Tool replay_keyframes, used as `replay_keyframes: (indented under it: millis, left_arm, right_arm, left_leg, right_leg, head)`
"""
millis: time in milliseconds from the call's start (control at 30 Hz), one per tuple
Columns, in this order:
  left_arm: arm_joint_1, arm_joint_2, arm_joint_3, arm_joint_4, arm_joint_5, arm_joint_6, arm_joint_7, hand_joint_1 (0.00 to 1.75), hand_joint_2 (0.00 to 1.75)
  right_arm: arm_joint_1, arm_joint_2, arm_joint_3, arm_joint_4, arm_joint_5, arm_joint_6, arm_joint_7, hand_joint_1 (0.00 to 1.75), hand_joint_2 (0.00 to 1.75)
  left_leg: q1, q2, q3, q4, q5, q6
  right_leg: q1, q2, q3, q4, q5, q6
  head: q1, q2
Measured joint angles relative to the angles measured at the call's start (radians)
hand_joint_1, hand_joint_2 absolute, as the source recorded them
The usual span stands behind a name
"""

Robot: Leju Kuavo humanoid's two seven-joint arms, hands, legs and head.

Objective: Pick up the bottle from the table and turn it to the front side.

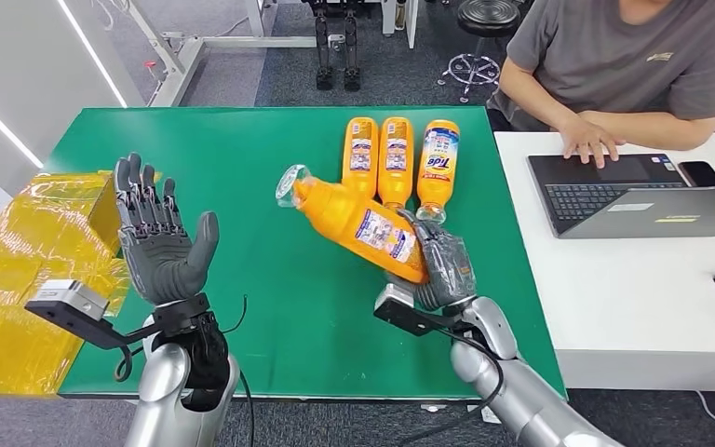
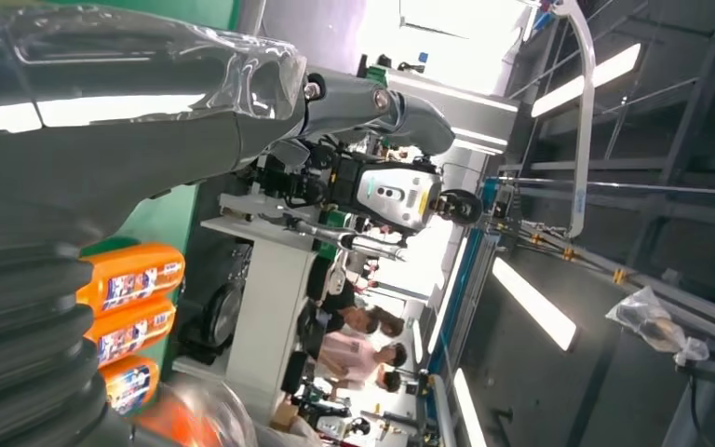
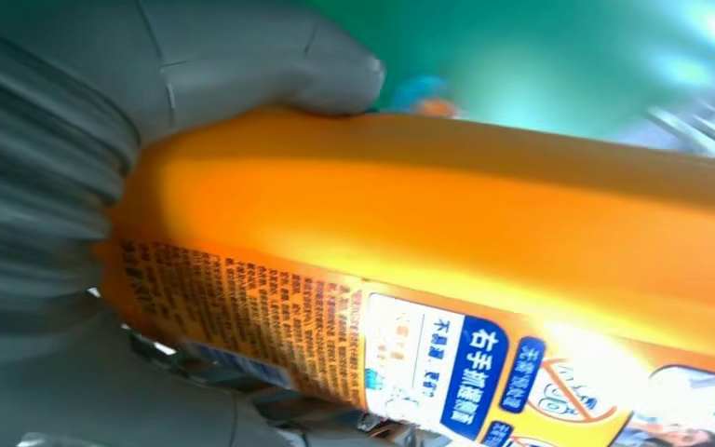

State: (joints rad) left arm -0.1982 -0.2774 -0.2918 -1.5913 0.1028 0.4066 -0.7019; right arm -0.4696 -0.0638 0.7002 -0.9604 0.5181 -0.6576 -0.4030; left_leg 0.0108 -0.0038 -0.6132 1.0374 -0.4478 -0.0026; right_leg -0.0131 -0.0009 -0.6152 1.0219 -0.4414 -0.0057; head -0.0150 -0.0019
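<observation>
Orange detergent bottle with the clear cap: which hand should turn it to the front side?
Probably right. The right hand already grips the orange detergent bottle with the clear cap at its base, tilted above the green table. The left hand is raised, fingers apart, holding nothing.

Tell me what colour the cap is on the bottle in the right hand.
Clear, see-through cap on the orange plastic bottle; head view shows it best.

Showing orange with a white-and-blue label: bottle, centre frame; glowing green beneath: counter; gleaming yellow, left edge: wrapping.
</observation>
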Motion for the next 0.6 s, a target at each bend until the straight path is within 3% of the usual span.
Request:
replay_keyframes:
  millis: [100, 267, 600]
  left_arm:
    - [-0.007, -0.004, -0.002, 0.007, 0.029, -0.009, 0.000, 0.00, 1.75]
    - [-0.010, -0.013, -0.003, 0.039, 0.136, -0.160, 0.000, 0.00, 1.75]
    - [-0.028, -0.015, -0.048, 0.128, 0.158, -0.245, 0.000, 0.00, 1.75]
  right_arm:
    - [0.050, 0.030, -0.058, -0.043, -0.080, -0.032, -0.103, 1.75, 1.75]
    - [0.075, 0.079, -0.107, -0.062, -0.119, -0.039, -0.196, 1.75, 1.75]
    - [0.077, 0.117, -0.114, -0.069, -0.167, -0.002, -0.195, 1.75, 1.75]
  left_leg:
    - [0.000, 0.000, 0.000, 0.000, 0.000, 0.000]
    - [0.000, 0.002, 0.000, 0.000, 0.000, 0.000]
    - [0.000, 0.001, 0.000, 0.000, 0.000, 0.000]
  right_leg:
    - [0.000, 0.000, 0.000, 0.000, 0.000, 0.000]
    - [0.000, 0.001, 0.000, 0.000, 0.000, 0.000]
    - [0.000, 0.001, 0.000, 0.000, 0.000, 0.000]
  head:
    - [0.000, 0.000]
    - [0.000, 0.000]
    - [0.000, 0.000]
